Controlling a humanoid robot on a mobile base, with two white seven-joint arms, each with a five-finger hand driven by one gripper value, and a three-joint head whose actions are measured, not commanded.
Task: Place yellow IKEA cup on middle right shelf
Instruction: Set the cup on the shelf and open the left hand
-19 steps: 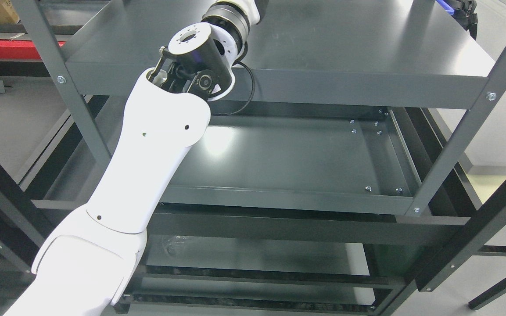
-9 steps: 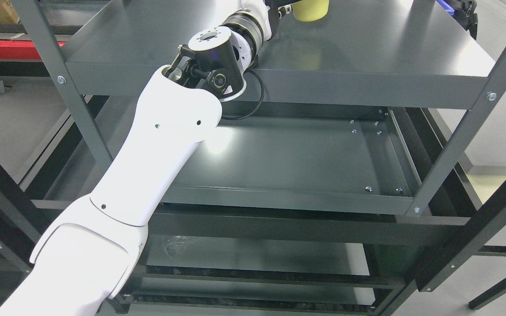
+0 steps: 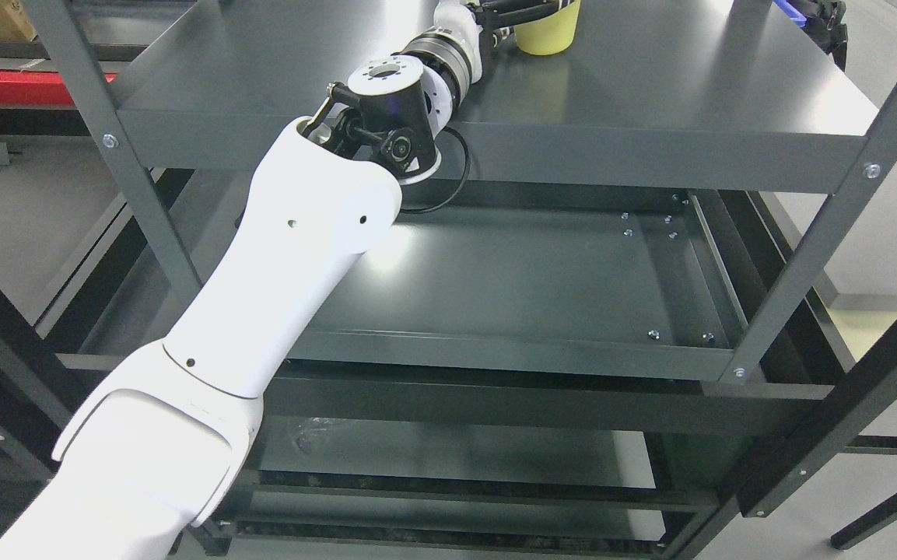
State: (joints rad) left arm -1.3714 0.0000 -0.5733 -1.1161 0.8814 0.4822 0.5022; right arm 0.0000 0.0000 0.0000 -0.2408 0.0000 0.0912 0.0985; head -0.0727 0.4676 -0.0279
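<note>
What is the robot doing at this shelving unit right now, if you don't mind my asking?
The robot's left arm reaches up over the top shelf of a dark metal rack, with its left hand at a yellow cup near the frame's upper edge. The fingers are mostly cut off, so the grip can't be confirmed. The shelf below holds nothing visible. The right arm is out of view.

bright, even overhead light; a white glare patch on the middle shelf beside the arm, dim lower shelves in shadow, focus sharp throughout.
</note>
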